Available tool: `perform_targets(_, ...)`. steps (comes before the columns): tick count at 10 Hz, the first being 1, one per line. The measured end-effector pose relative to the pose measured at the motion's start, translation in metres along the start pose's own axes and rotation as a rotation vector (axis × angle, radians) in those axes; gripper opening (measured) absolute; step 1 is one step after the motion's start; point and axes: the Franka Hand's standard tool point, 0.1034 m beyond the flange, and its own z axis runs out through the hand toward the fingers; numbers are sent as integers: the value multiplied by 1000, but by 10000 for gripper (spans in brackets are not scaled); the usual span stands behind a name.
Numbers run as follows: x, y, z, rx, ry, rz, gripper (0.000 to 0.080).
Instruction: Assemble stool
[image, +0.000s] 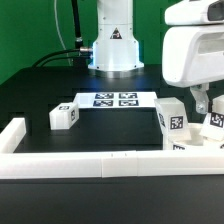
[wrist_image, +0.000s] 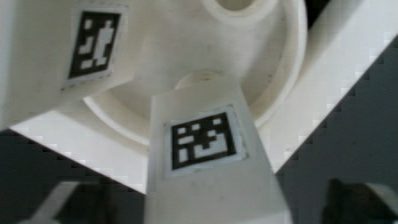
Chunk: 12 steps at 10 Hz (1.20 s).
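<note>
Both fingers (wrist_image: 68, 205) of the gripper (wrist_image: 210, 208) straddle the tagged leg (wrist_image: 205, 150), unclenched with dark gaps either side, the leg standing on the seat disc (wrist_image: 231, 60) at the exterior view's right near the rail (image: 90, 165); an off-centre squeeze could twist the leg or shove the disc; no containers in view.

marker board (image: 113, 100), white rail (image: 80, 164) — black table (image: 110, 135)

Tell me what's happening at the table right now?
The Panda arm's two-finger gripper hangs low at the exterior view's right, its jaws open on either side of a short blocky white plastic leg standing on the thick round white seat disc. Another white leg lies apart, at that view's left.
</note>
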Motion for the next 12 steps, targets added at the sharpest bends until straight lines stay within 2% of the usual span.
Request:
perform_targets(1,0,1,0,0,0,1,391)
perform_targets(2,-1,1,0,0,0,31,391)
perform_targets(3,-1,1,0,0,0,126,341)
perform_targets(5,-1,2,0,0,0,271,341)
perform_targets(7,-1,6,1,-2,1,602,341)
perform_targets(10,-2,3,3,32,-35,1146,341)
perform_targets(12,-2,3,3,33,-38,1267,341)
